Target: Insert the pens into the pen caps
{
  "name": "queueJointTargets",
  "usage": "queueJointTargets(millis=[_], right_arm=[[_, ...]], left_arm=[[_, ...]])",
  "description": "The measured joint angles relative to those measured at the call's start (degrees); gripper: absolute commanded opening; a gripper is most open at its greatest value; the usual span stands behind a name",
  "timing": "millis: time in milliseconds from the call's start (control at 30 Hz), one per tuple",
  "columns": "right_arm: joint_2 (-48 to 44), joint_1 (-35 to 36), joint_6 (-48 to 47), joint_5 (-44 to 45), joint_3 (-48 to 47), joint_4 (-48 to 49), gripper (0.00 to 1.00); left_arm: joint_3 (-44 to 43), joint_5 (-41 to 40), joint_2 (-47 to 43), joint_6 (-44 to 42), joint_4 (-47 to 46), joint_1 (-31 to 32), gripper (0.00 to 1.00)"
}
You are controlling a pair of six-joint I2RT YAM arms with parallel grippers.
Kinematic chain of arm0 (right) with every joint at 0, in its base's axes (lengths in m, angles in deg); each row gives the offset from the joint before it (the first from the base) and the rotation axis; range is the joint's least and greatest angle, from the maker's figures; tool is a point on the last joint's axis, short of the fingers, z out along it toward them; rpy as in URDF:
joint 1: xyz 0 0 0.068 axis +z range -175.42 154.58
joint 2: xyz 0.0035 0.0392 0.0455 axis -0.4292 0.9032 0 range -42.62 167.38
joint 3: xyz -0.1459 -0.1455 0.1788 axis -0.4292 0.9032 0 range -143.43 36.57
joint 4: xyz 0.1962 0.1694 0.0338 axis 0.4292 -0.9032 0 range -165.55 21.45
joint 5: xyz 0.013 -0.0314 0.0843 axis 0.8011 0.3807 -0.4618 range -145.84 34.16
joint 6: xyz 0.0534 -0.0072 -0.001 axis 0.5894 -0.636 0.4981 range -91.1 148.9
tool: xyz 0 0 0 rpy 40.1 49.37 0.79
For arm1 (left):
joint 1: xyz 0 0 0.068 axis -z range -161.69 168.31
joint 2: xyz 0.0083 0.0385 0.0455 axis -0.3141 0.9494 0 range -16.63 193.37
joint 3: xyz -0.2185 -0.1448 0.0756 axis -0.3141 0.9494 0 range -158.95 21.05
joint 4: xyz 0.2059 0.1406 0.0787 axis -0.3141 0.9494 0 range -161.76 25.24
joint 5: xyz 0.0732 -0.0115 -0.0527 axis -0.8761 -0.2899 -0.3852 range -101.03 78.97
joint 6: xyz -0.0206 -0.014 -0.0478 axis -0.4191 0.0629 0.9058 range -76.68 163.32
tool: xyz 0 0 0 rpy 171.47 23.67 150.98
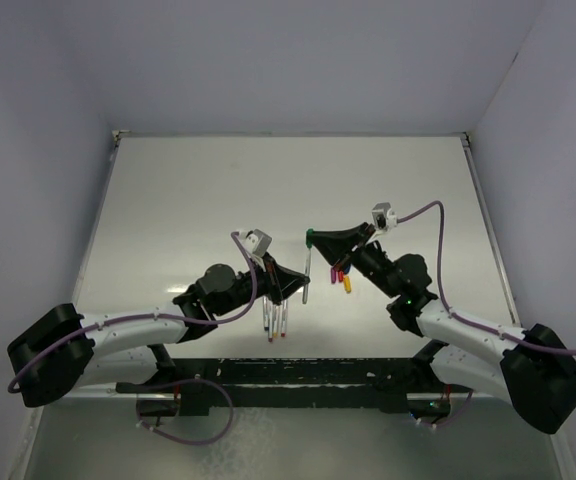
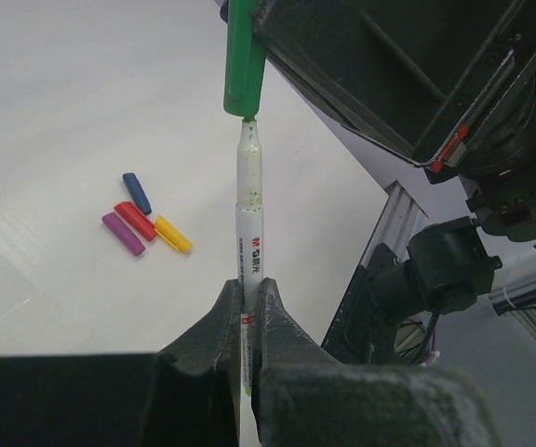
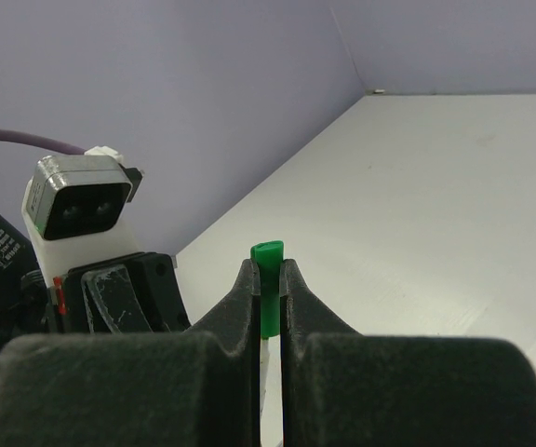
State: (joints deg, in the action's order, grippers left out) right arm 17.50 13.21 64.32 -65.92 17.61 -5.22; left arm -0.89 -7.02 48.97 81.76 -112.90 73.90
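Note:
My left gripper (image 2: pixel 249 289) is shut on a white pen (image 2: pixel 249 223) that stands up out of its jaws. The pen's narrow front end meets the open mouth of a green pen cap (image 2: pixel 244 65). My right gripper (image 3: pixel 268 272) is shut on that green cap (image 3: pixel 268 279), and a sliver of the pen shows below it between the fingers. From above, the pen (image 1: pixel 307 275) and green cap (image 1: pixel 310 238) hang over the table's middle, between the left gripper (image 1: pixel 303 287) and the right gripper (image 1: pixel 314 238). Blue (image 2: pixel 137 193), red (image 2: pixel 135 221), magenta (image 2: pixel 123 233) and yellow (image 2: pixel 173 234) caps lie together on the table.
Several more pens (image 1: pixel 277 320) lie side by side on the white table (image 1: pixel 188 200), partly under the left arm. The loose caps (image 1: pixel 341 275) lie just below the right gripper. The left wrist camera (image 3: pixel 77 200) sits close to the right gripper's left side. Purple walls enclose the table.

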Motion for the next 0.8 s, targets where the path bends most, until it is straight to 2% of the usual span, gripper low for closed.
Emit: queueJointTargets(millis=[800], right_arm=[[-1.18, 0.48, 3.34, -1.49, 2.6, 0.31, 0.0]], left_arm=[[-0.28, -2.86, -0.57, -2.08, 0.55, 0.5, 0.0]])
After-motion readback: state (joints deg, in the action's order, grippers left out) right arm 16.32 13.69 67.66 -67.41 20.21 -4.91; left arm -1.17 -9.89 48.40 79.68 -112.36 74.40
